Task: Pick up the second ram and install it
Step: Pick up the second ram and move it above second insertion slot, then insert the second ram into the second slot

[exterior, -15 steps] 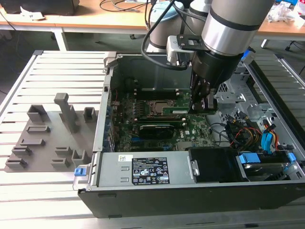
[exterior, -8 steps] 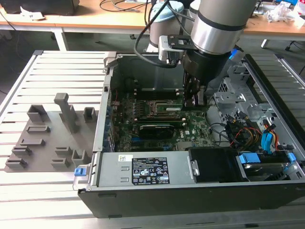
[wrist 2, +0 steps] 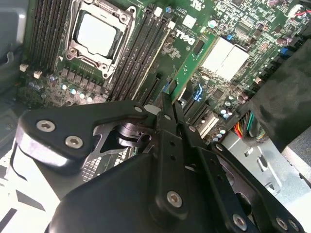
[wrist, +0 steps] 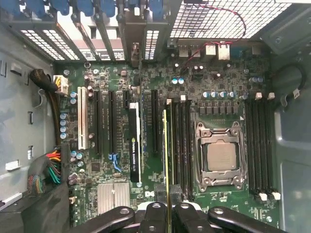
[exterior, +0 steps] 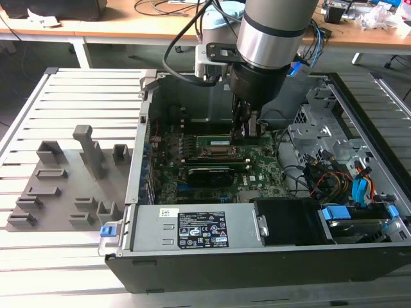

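Note:
The second ram (wrist: 166, 145) is a thin green stick seen edge-on in the first wrist view, lined up with the memory slot farthest from the CPU socket (wrist: 218, 158) in the nearer bank. My gripper (wrist: 167, 212) is shut on one end of it. In the second wrist view the ram (wrist 2: 192, 65) runs away from my gripper (wrist 2: 169, 104) over the motherboard (wrist 2: 194, 19). In the exterior view my gripper (exterior: 247, 133) reaches down into the open computer case (exterior: 138, 167), and the ram (exterior: 212, 136) lies just in front of the socket (exterior: 218, 153). Whether the ram is seated in the slot cannot be told.
A black graphics card (exterior: 205, 174) lies in front of the socket. A power supply (exterior: 192, 228) fills the case's front. Coloured cables (exterior: 334, 176) and drive bays sit at the exterior view's right. Grey holder blocks (exterior: 64, 179) stand on the slatted table at its left.

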You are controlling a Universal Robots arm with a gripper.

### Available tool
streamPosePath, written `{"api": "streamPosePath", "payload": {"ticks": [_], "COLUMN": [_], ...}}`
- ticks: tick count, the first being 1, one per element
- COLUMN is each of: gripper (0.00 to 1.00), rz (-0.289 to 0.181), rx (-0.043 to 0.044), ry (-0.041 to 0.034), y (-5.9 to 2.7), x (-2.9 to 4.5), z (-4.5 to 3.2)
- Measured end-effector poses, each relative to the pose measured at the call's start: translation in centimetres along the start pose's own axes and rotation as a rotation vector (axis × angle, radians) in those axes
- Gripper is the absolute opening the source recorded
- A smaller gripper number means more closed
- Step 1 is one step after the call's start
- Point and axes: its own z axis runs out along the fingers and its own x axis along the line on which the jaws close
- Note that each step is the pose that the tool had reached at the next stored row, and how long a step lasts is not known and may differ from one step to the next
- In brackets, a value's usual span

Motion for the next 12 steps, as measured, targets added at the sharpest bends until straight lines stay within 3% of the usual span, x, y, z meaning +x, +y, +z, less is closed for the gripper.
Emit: {"api": "streamPosePath", "payload": {"ticks": [8, 12], "gripper": [0.14, 0.14], "rz": [0.000, 0.000], "rx": [0.0001, 0.0000], "ry": [0.0001, 0.0000], "y": [0.07, 0.14], "x": [-0.03, 0.00], "z": [0.03, 0.42]}}
